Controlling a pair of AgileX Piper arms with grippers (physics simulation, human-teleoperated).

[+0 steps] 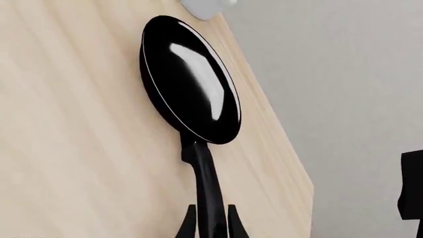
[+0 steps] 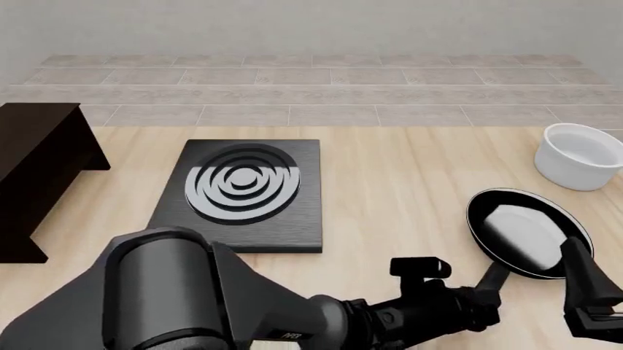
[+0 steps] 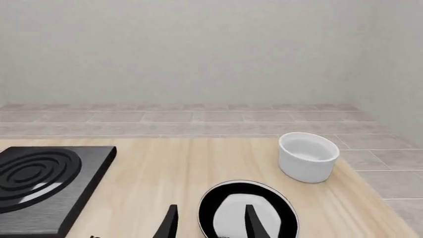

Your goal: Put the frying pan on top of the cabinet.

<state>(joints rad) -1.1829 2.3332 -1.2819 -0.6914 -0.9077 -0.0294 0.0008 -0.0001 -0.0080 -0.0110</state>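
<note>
The frying pan (image 2: 526, 232) rests flat on the bench (image 2: 409, 175) at the right, near the white bowl (image 2: 582, 155); the left gripper (image 1: 211, 225) holds narrow jaws around its handle. Before lifting, the grip should feel firm, then carry it level past the stove slab (image 2: 244, 193) to the cabinet (image 2: 39, 168) far left; the right gripper (image 3: 211, 223) hovers with jaws wide

Counter (image 2: 409, 168): pan (image 2: 526, 232) just ahead and right of left gripper (image 2: 484, 300), handle toward it. Bowl (image 2: 582, 156) beyond pan. Stove (image 2: 245, 194) ahead-left. Cabinet (image 2: 34, 171) far left.
</note>
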